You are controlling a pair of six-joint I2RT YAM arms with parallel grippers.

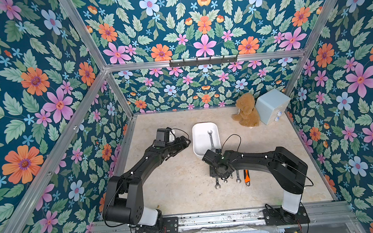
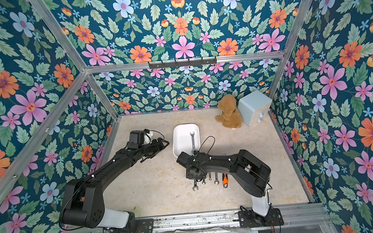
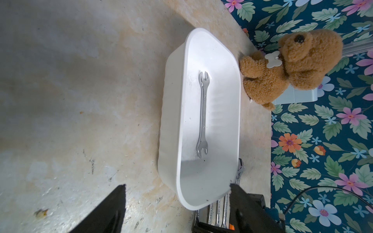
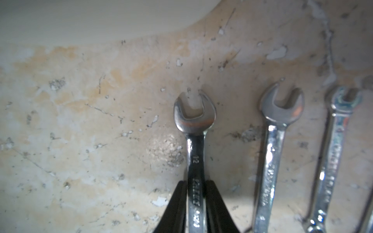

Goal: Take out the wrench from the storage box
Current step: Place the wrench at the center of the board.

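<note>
Two arms, same build: matte black jointed links w/ boxy shoulder housings & a white cylindrical sleeve just above each base. Left arm (image 1: 139, 168), lower left of frame, has small white dots along the links, plus a black camera block & a white part by the wrist. Right arm (image 1: 259, 159), lower right, has the same dots & a tiny green light nr the wrist. Thin black cables (image 1: 233, 135) loop off wrists & bases. Each base sits on a black plate (image 1: 171, 225) w/ screw holes. Left hand (image 3: 177, 185) fingers (image 3: 113, 207): flat black, tapering. Right hand (image 4: 195, 182) fingers (image 4: 175, 207): matte black, narrow.
</note>
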